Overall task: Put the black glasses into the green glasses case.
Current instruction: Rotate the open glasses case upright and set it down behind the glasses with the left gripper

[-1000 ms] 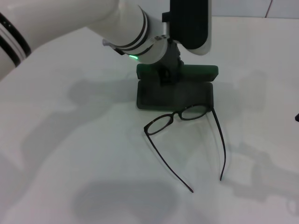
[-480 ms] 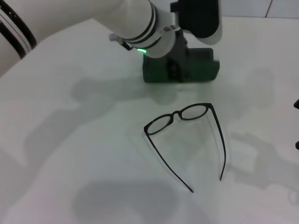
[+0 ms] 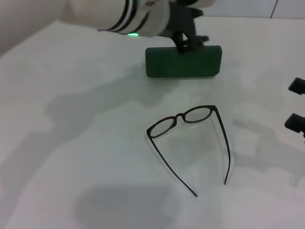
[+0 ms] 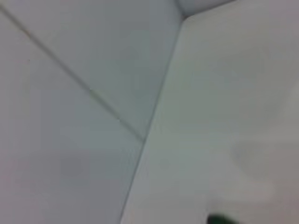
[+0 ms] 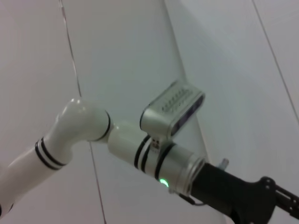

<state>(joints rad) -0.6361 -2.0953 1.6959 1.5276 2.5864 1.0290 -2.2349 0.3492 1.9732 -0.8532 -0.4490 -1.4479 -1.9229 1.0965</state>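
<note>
The black glasses [image 3: 188, 138], mid-bench with arms spread, look light and fragile; best pinched at the bridge. Left claw [image 3: 189, 40] over the closed green case [image 3: 183, 62]; its state is unclear.

The left arm reaches in from the upper left across the top of the head view, white forearm with black bands and a green light glowing at the wrist, and the left gripper [image 3: 189, 40] is way out at the far end, can't really tell how its fingers are set. The right gripper [image 3: 296, 105] just pokes in at the right edge, two dark fingertips [image 3: 295, 122] spread apart.
</note>
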